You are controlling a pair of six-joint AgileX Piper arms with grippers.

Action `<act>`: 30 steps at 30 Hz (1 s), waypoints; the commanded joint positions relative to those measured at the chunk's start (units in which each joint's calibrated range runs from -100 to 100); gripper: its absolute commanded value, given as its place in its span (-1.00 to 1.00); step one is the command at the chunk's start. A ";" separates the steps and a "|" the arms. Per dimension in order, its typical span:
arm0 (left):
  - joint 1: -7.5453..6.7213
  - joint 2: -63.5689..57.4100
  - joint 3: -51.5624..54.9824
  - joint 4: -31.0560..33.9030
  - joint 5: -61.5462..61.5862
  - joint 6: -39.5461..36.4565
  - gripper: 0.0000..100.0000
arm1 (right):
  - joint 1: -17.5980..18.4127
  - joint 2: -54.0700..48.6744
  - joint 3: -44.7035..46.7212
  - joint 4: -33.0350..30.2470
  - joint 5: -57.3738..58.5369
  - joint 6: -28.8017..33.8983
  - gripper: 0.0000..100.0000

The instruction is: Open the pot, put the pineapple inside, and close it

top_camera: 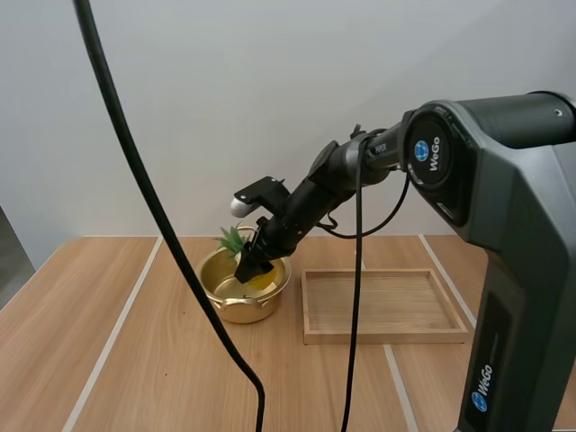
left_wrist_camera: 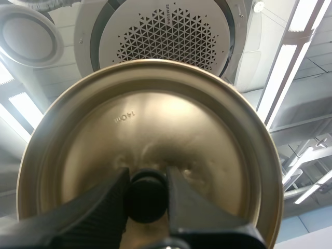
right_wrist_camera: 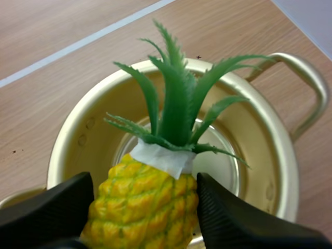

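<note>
The open gold pot (top_camera: pixel 225 304) stands on the table left of centre. My right gripper (top_camera: pixel 253 265) reaches down into its mouth, shut on a yellow pineapple (top_camera: pixel 262 282) whose green leaves (top_camera: pixel 233 240) stick out over the far rim. In the right wrist view the pineapple (right_wrist_camera: pixel 140 207) sits pinched at its body by my right gripper (right_wrist_camera: pixel 145 184), leaves (right_wrist_camera: pixel 174 114) pointing across the pot's bare inside (right_wrist_camera: pixel 244 140). In the left wrist view my left gripper (left_wrist_camera: pixel 147 194) is shut on the black knob (left_wrist_camera: pixel 147 199) of the gold lid (left_wrist_camera: pixel 155 119), held up in the air.
A shallow wooden tray (top_camera: pixel 382 335) lies just right of the pot, with nothing on it. The pot has a loop handle (right_wrist_camera: pixel 308 88) on its side. Bare wooden tabletop (top_camera: pixel 135 360) spreads to the left and front.
</note>
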State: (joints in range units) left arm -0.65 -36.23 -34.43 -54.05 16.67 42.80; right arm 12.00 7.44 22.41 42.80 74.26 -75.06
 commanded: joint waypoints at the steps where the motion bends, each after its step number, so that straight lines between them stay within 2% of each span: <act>1: -0.08 -0.11 -0.25 0.13 0.51 0.20 -1.00 | 1.34 0.62 -0.38 -1.24 -2.27 -0.19 -1.00; 6: -0.08 -0.10 -0.25 0.58 0.51 0.20 -1.00 | 2.90 2.97 -0.38 -7.81 -10.02 2.72 -1.00; 12: -0.08 -0.10 -0.25 2.16 0.51 0.20 -1.00 | 2.99 5.69 -0.38 -16.47 -16.38 8.05 -1.00; 29: -0.08 0.04 0.05 2.26 0.86 0.20 -1.00 | 2.99 4.00 -0.38 -16.96 -15.46 13.82 -1.00; 30: -0.08 0.04 0.05 2.26 0.86 0.20 -1.00 | 2.99 3.51 -0.38 -16.96 -15.46 13.79 -0.91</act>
State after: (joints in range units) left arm -0.65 -36.23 -34.43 -51.92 17.77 42.80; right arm 15.13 12.33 21.99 27.30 58.26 -62.66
